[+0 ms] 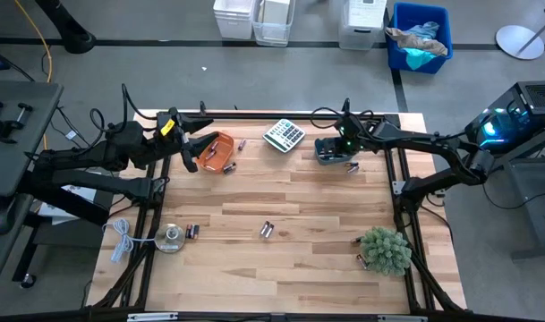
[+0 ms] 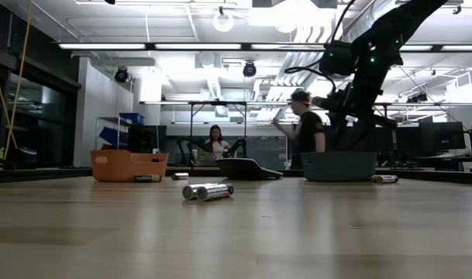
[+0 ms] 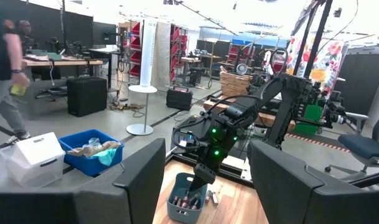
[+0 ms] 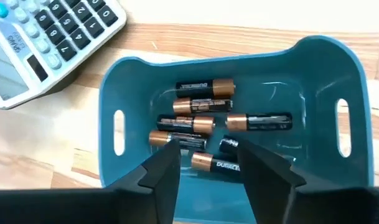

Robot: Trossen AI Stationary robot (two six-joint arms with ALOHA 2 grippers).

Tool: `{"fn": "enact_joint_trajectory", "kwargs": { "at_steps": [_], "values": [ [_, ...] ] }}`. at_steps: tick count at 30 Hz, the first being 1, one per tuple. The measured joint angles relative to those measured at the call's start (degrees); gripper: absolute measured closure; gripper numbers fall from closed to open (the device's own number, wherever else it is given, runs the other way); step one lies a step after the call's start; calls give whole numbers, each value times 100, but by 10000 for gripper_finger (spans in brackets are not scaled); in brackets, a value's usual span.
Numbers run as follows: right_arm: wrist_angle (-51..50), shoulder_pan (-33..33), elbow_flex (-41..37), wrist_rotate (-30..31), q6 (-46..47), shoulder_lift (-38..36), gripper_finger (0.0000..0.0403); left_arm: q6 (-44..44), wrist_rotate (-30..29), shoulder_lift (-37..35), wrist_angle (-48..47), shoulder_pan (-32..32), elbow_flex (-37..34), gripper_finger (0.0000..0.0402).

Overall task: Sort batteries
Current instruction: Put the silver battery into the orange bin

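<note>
I have the right tool point(image 4: 205, 163) hanging just above the blue bin point(image 4: 114, 84) at the far right of the counter point(image 1: 299, 201), beside the calculator point(image 1: 284, 134). Through the right wrist view its fingers stand parted with nothing between them, and six or so copper-topped batteries point(image 4: 205, 104) lie loose on the bin's floor directly beneath. I judge this to be the drop-off end of one sorting cycle: one cell delivered, tool empty.

The left tool point(image 3: 205, 180) is parked high over the orange bin point(image 1: 217, 154) at the far left, fingers partly open, holding nothing, waiting.

Plenty is left to sort. I see a pair of cells point(image 1: 267, 230) lying side by side near the middle of the counter, another pair point(image 1: 192, 231) next to the round metal disc point(image 1: 171, 238) at the near left, one or two point(image 1: 362, 260) tucked against the small green plant point(image 1: 386, 249), and strays just outside each bin point(image 1: 352, 166).

My next move, I think, is to lift the right tool clear of the bin wall, swing toward a loose cell, and line the fingers across its body, not along it. They roll easily, so I would come straight down. I cannot read battery sizes from here, so which bin takes which stays uncertain.
</note>
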Motion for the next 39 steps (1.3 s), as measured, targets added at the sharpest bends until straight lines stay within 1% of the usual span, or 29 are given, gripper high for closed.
{"fn": "enact_joint_trajectory", "kwargs": {
  "at_steps": [5,12,17,21,27,29,33,37,39],
  "values": [
    [-143,0,395,-15,-436,0,242,0,0,1,0,0,0,186],
    [-539,9,1391,-1,-1103,-2,242,0,1,0,0,1,0,186],
    [-856,194,2022,-19,-1510,-2,242,0,0,-1,0,0,0,186],
    [-999,409,2256,-20,-1694,-2,242,0,0,0,-2,-1,0,186],
    [-1068,874,2271,-21,-1764,-22,242,0,8,153,11,1,0,186],
    [-1070,1052,2271,-20,-1747,-24,242,0,149,360,13,1,0,186],
    [-1070,1398,2271,-20,-1719,-24,242,-1,822,954,-23,-1,0,186],
    [-1197,1753,2271,32,-1441,-193,242,-16,1375,1624,-64,-31,1,187],
    [-1354,1973,2271,195,-1190,-379,242,-69,1528,1974,-277,-90,2,187]
  ]
}}
